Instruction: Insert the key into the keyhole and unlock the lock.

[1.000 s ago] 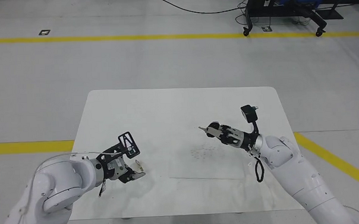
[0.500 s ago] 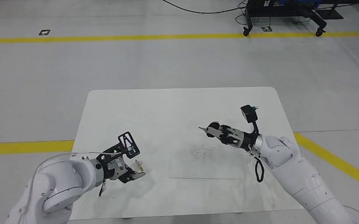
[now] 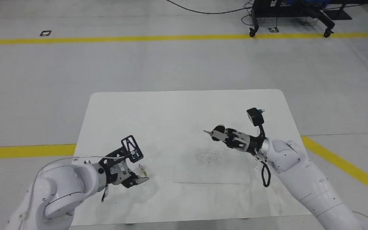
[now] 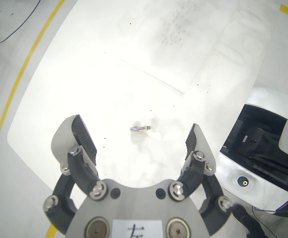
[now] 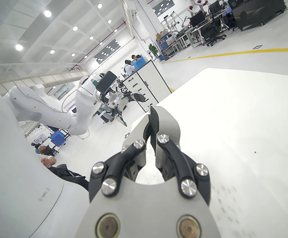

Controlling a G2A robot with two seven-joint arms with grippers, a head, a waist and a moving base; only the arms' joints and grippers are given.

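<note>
Under the left gripper (image 4: 135, 123), whose 2 black ribbed pads (image 4: 84, 135) are spread wide, a small, slim silvery lock (image 4: 140, 128) lies on the smooth white table (image 4: 90, 67). Over the table's right half, the right gripper (image 5: 151, 112) has its jaws pressed together, pinching a thin pointed key (image 3: 206, 132).

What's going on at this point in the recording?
The right gripper is shut over the table, with a thin metal tip, probably the key, poking out. The left gripper is open just above a small metal piece, possibly the lock, lying on the table. Nothing is inserted yet.
</note>
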